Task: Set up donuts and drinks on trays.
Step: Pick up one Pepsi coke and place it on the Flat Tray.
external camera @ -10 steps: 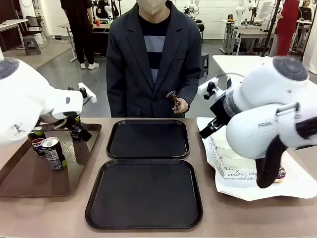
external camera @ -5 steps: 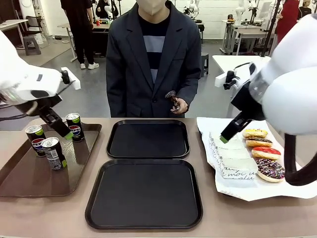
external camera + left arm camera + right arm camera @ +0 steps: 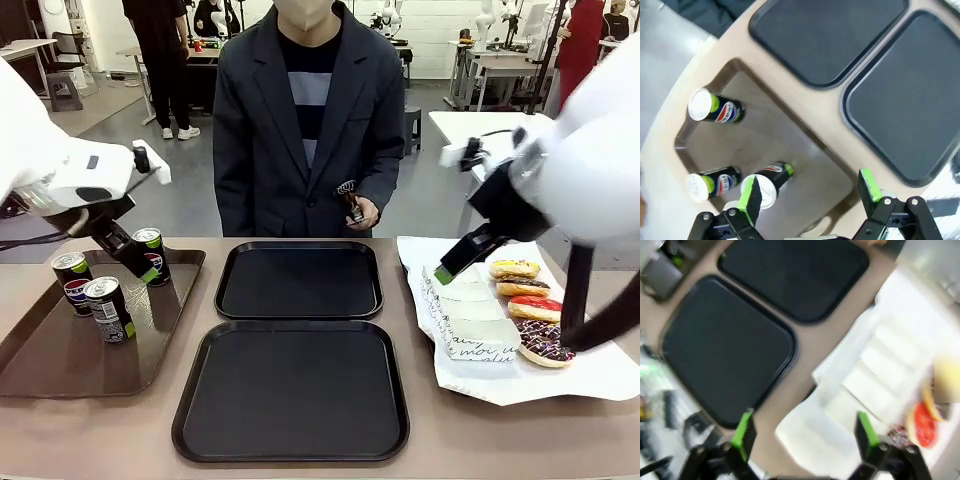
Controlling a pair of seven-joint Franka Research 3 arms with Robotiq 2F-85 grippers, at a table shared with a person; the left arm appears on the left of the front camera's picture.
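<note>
While the left gripper (image 3: 807, 192) hung wide open over the cans (image 3: 722, 111), the right gripper (image 3: 804, 432) gaped above the paper sleeves (image 3: 880, 375).

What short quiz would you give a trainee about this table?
1. True or false: the donuts lie on white paper.
2. The Pepsi cans stand on: A the brown tray; B the floor; C the white paper.
3. Are the left gripper jaws open or shut?
Key: 1 true; 2 A; 3 open.
</note>
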